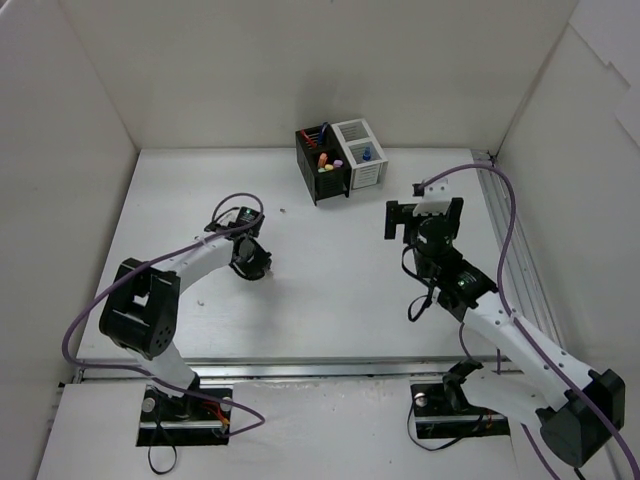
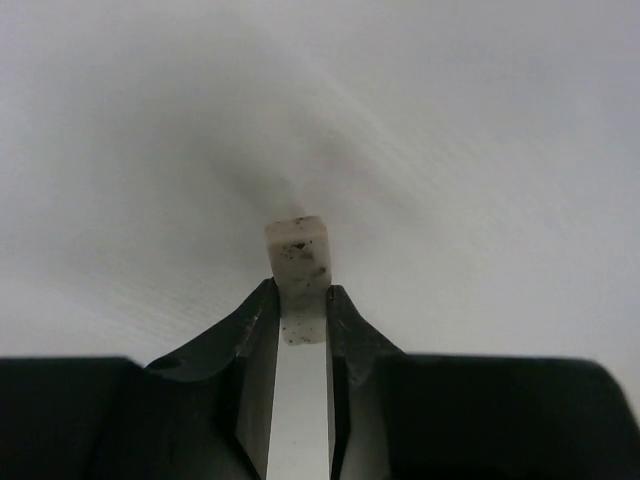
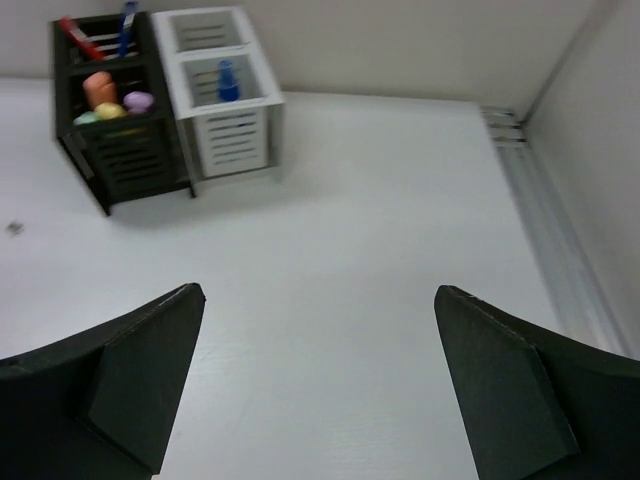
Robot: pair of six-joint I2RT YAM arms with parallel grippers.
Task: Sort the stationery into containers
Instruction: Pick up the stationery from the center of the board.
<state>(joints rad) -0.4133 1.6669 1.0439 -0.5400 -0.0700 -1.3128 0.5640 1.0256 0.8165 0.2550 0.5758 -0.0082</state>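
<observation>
You've got a white table (image 1: 330,310) boxed in by white walls (image 1: 300,60), with a metal rail (image 1: 530,290) along the right edge. The left gripper (image 1: 250,260) sits low, left of centre. Only the left wrist view shows it pinched narrow on a speckled tan eraser (image 2: 297,255). At far centre, the black cube (image 1: 330,186) is joined to the white cube (image 1: 368,175). The right wrist view shows highlighters (image 3: 100,88) and pens (image 3: 78,36) in the black cube and a blue-capped stick (image 3: 227,80) in the white. The right gripper (image 3: 320,330) is spread wide.

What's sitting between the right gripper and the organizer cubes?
Nothing. In the right wrist view, only bare white table stretches from the open right gripper to the black cube and the white cube.
</observation>
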